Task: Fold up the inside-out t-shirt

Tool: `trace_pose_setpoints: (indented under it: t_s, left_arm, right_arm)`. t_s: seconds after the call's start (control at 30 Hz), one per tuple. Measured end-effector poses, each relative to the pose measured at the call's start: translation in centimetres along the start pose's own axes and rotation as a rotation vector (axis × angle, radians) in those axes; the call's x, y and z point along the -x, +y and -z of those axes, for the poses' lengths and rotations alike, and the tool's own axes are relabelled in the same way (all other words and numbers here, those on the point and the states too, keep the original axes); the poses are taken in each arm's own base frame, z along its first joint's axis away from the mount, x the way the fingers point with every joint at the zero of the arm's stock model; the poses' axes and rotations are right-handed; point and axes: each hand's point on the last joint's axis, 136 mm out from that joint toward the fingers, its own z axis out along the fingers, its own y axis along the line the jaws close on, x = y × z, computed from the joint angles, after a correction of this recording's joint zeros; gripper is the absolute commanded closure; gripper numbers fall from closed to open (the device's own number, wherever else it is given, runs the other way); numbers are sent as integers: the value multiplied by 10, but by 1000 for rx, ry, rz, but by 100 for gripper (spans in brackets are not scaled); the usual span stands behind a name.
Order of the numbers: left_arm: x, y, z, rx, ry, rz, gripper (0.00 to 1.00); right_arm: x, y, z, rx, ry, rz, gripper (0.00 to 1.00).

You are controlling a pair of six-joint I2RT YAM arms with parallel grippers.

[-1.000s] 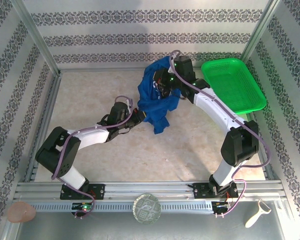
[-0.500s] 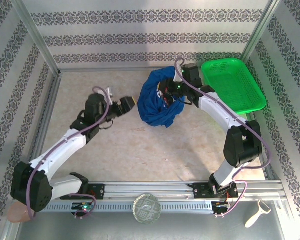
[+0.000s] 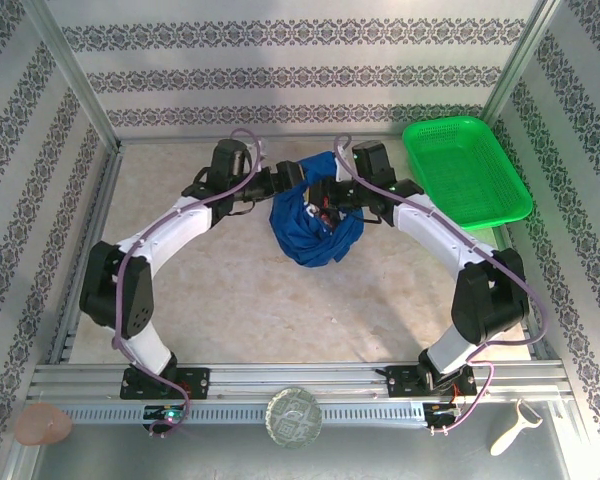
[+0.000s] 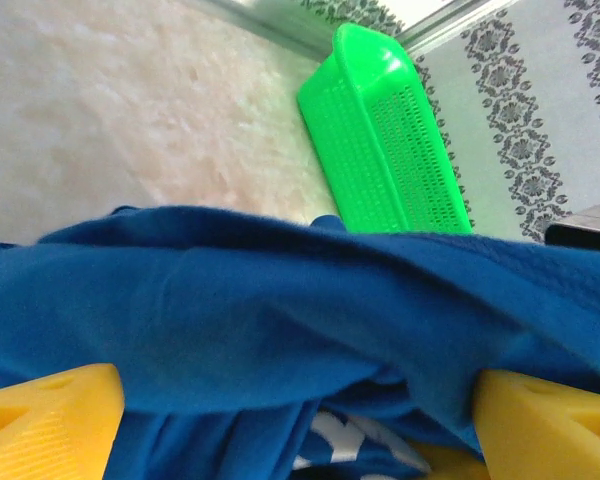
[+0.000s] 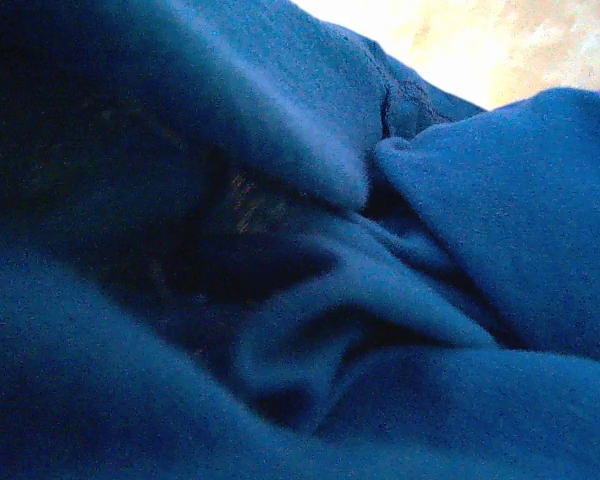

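Beige tabletop (image 3: 210, 290) beneath crumpled royal-blue t-shirt (image 3: 305, 232), right fingers (image 3: 327, 197) tight on it, left fingers (image 4: 45, 425) wide apart.

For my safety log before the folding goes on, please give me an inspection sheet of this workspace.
Surface: beige marbled tabletop.
Job's things: blue t-shirt, bunched up, not folded.
Clutter: green basket at the far right; pink lump, glass dish and peeler on the front ledge.
Grippers: left gripper open, cloth between its fingers; right gripper shut on the t-shirt.
Cables: purple cables, hanging in loose loops.
Surroundings: patterned walls, metal frame.
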Motion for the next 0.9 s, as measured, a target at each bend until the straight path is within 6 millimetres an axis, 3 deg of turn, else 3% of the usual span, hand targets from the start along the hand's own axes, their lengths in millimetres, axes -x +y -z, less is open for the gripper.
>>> trace_pose_setpoints:
  t_s: [0.03,0.17,0.23,0.27,0.47,0.57,0.7,0.77,0.9]
  left_arm:
    - [-2,-2,-4,-8,8,6,16]
    - [10,-16,-20,-56,-12,37,76]
    - [20,-19,-27,-71,-33,53,96]
    - [27,-21,-31,-79,-48,63,100]
    - [65,-22,-46,-75,-135,125,100]
    - [76,-13,-58,-65,-154,151,100]
    - [62,10,-68,-27,-125,182,81]
    - [48,25,-67,6,-105,198,100]
    - [29,54,-57,82,-83,209,100]
  right_arm:
    - [-2,1,-1,1,6,4,100]
    - [-11,4,-7,-3,28,30,100]
    - [-21,1,-10,-15,44,35,100]
    - [-28,-2,-12,-24,56,36,100]
    - [-78,-27,-21,-89,141,17,100]
    - [-89,-27,-20,-102,153,22,100]
    - [-81,-19,-10,-96,118,51,100]
    - [-75,-19,-3,-93,99,57,100]
    - [-66,-20,6,-82,77,46,100]
